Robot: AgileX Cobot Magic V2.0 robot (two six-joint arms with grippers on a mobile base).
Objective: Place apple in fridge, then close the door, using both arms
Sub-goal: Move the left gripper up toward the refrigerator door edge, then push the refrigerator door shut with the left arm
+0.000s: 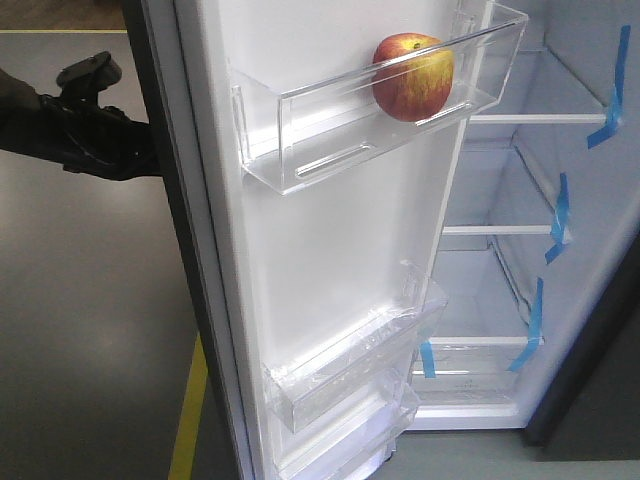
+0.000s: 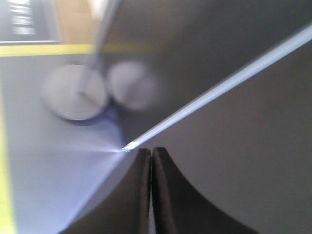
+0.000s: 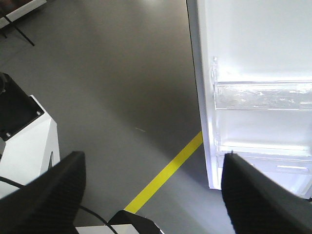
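Observation:
The red and yellow apple (image 1: pixel 412 77) sits in the top clear bin (image 1: pixel 300 135) on the white inner liner of the open door (image 1: pixel 330 250). The fridge (image 1: pixel 520 200) stands open at the right, with glass shelves and blue tape strips. My left arm (image 1: pixel 90 130) reaches to the door's dark outer side, and its tip is hidden behind the door edge. In the blurred left wrist view my left gripper (image 2: pixel 151 150) is shut and empty, close to a dark grey surface. My right gripper (image 3: pixel 153 168) is open and empty, above the floor beside the door's lower bins (image 3: pixel 263 95).
A yellow floor line (image 1: pixel 188 420) runs under the door and also shows in the right wrist view (image 3: pixel 168 173). The robot's white base (image 3: pixel 29 141) is at the left. One blurred round disc lies on the floor. Lower door bins (image 1: pixel 340 370) jut out.

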